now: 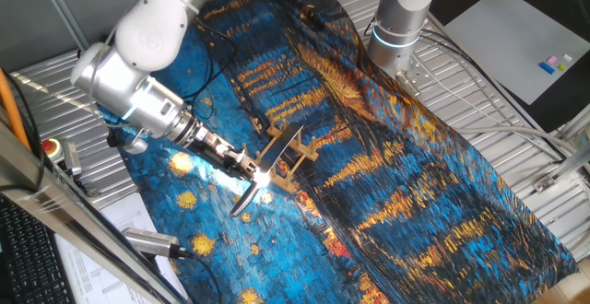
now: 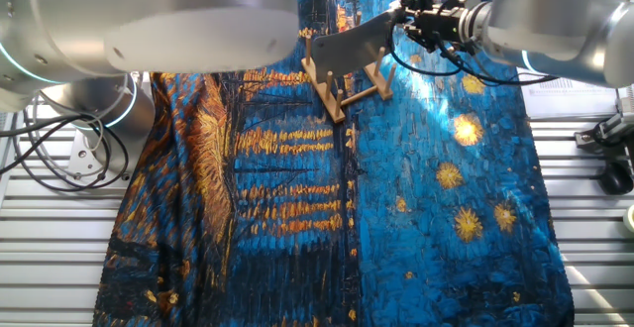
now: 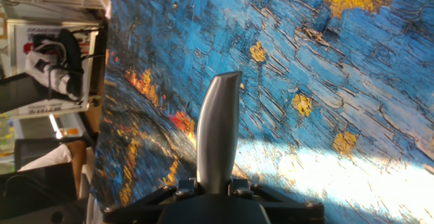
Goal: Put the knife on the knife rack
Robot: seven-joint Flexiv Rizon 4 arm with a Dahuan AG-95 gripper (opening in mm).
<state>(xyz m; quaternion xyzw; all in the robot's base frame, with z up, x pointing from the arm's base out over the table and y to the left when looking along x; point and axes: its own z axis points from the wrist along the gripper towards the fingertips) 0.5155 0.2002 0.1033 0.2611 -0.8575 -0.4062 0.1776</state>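
Most of the job looks done to me: my gripper (image 1: 247, 166) is clamped on the knife (image 2: 349, 48), fingers closed around its rounded silver handle (image 3: 218, 132), and I am holding it off the painted blue and yellow cloth (image 2: 446, 218) right at the knife rack (image 2: 345, 81). From the other fixed view the broad grey blade stands on edge among the upright pegs, roughly along the length of the rack, with its lower edge down near the rails; whether it already rests in a slot or hangs just above I cannot tell. One fixed view shows the handle end slanting down from my fingers, just beside the rack on its near side. What remains, as I judge it, is to settle the blade fully between a pair of pegs, let go and draw back. As for what the rack holds, its other slots look empty, nothing but this blade among the pegs. My hand view shows only the handle and cloth beyond, not the rack
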